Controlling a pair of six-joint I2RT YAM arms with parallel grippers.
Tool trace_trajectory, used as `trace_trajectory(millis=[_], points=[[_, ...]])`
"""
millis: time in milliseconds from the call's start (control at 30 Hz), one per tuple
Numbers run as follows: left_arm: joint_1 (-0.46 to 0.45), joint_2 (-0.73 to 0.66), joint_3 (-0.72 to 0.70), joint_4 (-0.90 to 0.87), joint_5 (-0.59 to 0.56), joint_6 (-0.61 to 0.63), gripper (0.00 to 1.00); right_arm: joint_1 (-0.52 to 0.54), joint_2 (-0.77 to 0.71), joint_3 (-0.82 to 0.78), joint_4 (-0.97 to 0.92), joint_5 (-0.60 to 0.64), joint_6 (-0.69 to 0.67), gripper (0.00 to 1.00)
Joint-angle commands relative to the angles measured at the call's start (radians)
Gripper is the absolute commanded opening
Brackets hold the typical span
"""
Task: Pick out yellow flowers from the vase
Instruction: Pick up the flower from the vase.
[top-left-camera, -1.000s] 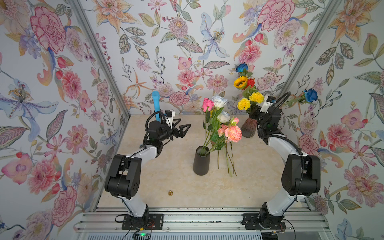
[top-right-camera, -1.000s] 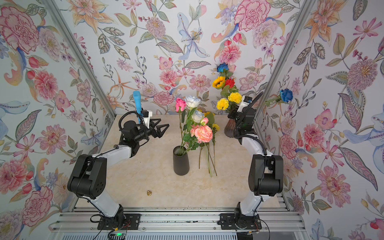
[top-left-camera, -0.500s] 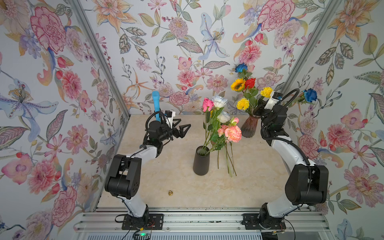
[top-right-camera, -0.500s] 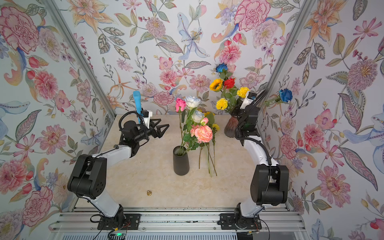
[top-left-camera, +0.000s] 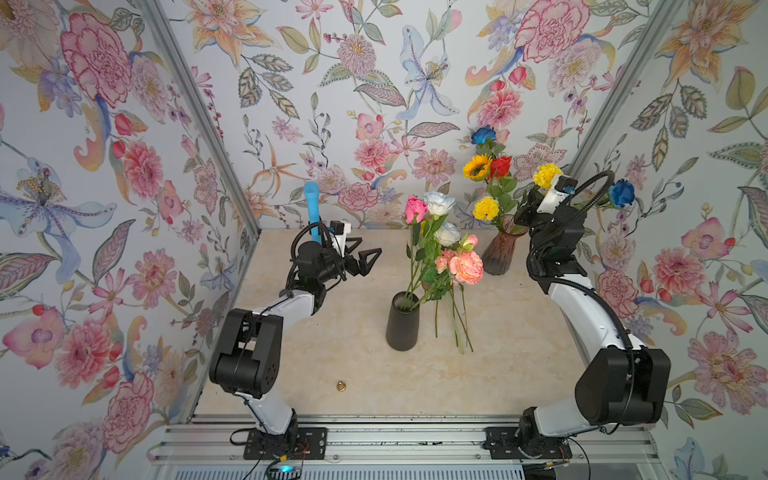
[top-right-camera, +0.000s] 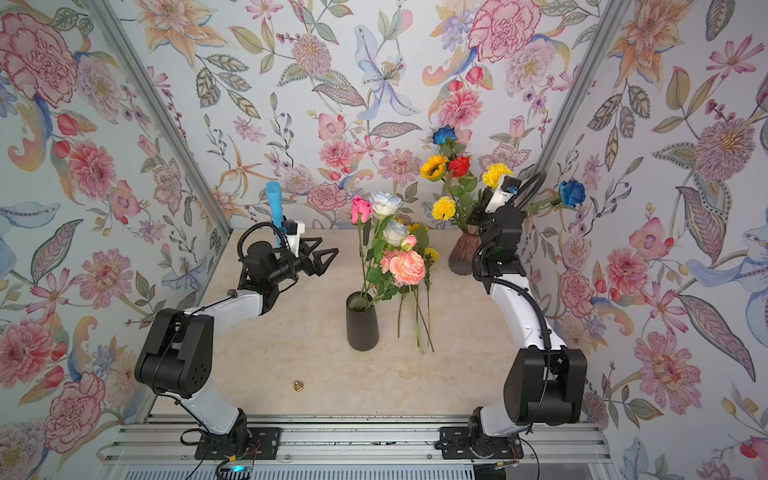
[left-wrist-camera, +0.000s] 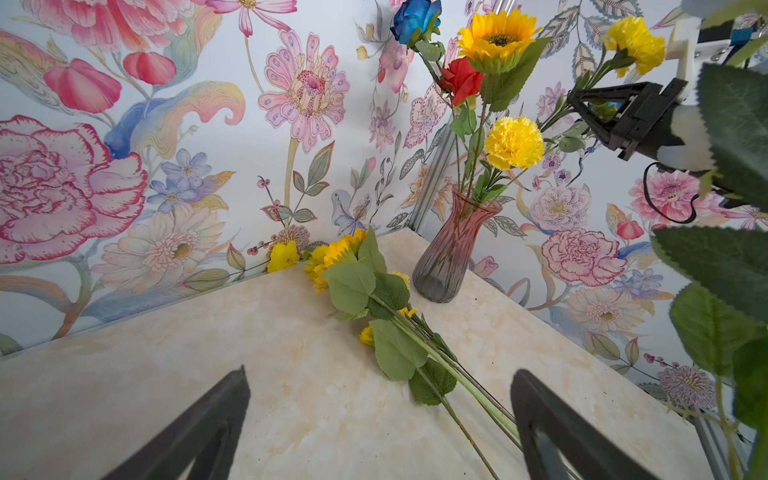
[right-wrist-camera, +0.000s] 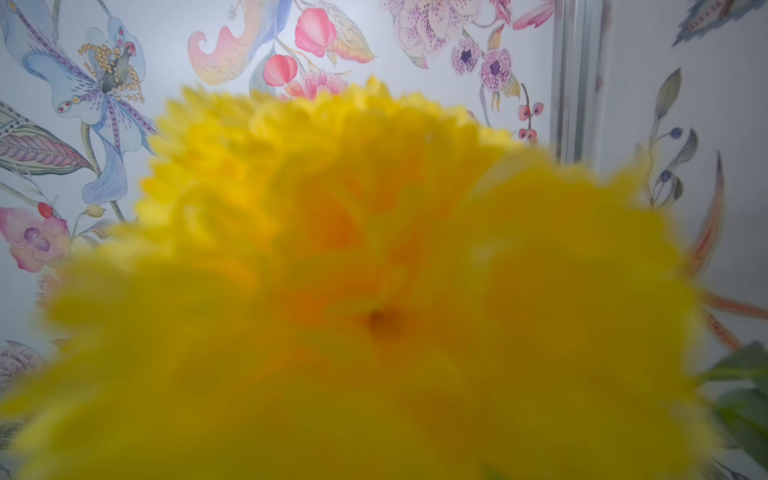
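A purple-pink glass vase (top-left-camera: 500, 253) (left-wrist-camera: 453, 249) stands at the back right. It holds a sunflower (top-left-camera: 477, 167), a yellow pompom (top-left-camera: 486, 208), a red rose and a blue rose. My right gripper (left-wrist-camera: 582, 99) is shut on the stem of a second yellow pompom (top-left-camera: 546, 174) (left-wrist-camera: 633, 41), held up beside the vase; its blurred head (right-wrist-camera: 374, 291) fills the right wrist view and hides the jaws there. Several yellow flowers (left-wrist-camera: 332, 257) lie on the table by the vase. My left gripper (top-left-camera: 365, 257) (left-wrist-camera: 378, 374) hovers open and holds nothing.
A black vase (top-left-camera: 402, 322) with pink, white and peach roses stands mid-table, with the stems (top-left-camera: 457, 324) of the lying flowers beside it. A blue rose (top-left-camera: 622, 193) hangs by the right wall. A small brass piece (top-left-camera: 340, 386) lies near the front. A blue object (top-left-camera: 311, 208) stands at the back.
The right gripper closed on the pompom's stem and moved up and to the right, drawing that flower head away from the bunch. The left arm has not moved.
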Motion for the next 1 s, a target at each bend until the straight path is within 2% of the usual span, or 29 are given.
trace_trajectory(millis=[0, 367, 500, 800, 967], points=[[0.009, -0.005, 0.016, 0.001, 0.013, 0.000, 1.00, 0.023, -0.078, 0.061, 0.001, 0.025, -0.065, 0.02], [0.008, 0.004, 0.023, 0.021, 0.018, -0.018, 1.00, 0.037, -0.197, 0.102, -0.080, 0.020, -0.111, 0.01], [0.008, 0.010, 0.037, 0.017, 0.026, -0.002, 1.00, 0.038, -0.255, 0.123, -0.178, 0.012, -0.109, 0.00], [0.004, 0.024, 0.058, 0.043, 0.065, 0.008, 1.00, 0.039, -0.330, 0.190, -0.478, -0.100, -0.043, 0.00], [-0.004, 0.042, 0.071, 0.064, 0.089, 0.004, 1.00, 0.020, -0.286, 0.248, -0.579, -0.291, 0.076, 0.00]])
